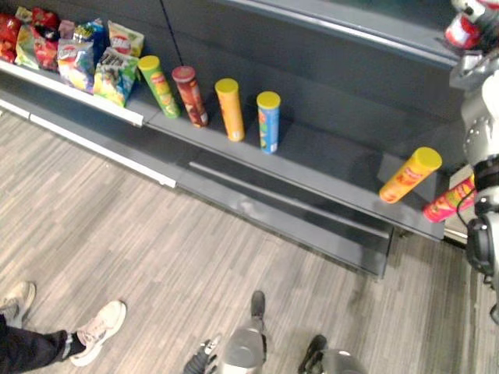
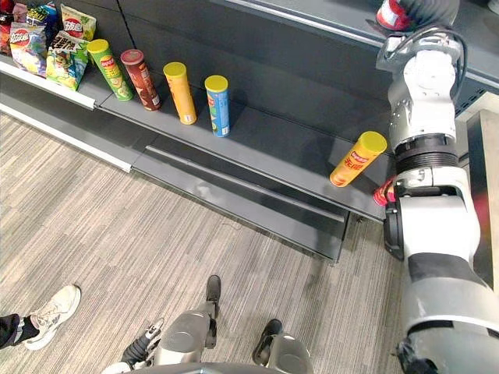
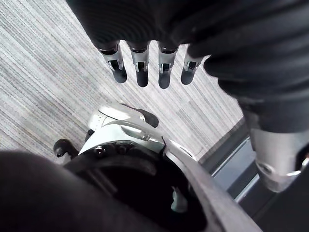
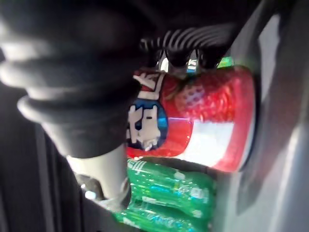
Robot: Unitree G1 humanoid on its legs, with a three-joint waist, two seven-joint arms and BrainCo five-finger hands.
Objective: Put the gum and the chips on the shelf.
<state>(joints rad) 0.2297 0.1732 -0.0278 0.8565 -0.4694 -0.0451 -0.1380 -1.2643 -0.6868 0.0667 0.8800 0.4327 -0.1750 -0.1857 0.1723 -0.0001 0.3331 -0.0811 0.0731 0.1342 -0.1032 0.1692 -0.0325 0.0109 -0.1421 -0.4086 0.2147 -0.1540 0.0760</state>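
Note:
My right hand is raised to the upper shelf, its fingers curled over a red gum tub. Green bottles stand right beside the red tub. On the lower shelf stand a green, a dark red, an orange and a blue chips can. Farther right an orange chips can stands upright, with a pink can beside it, partly behind my arm. My left hand hangs low over the floor, fingers straight and holding nothing.
Several snack bags fill the shelf's far left. A person's shoes stand on the wood-look floor at the lower left. The bottom ledge of the shelf unit juts out toward me.

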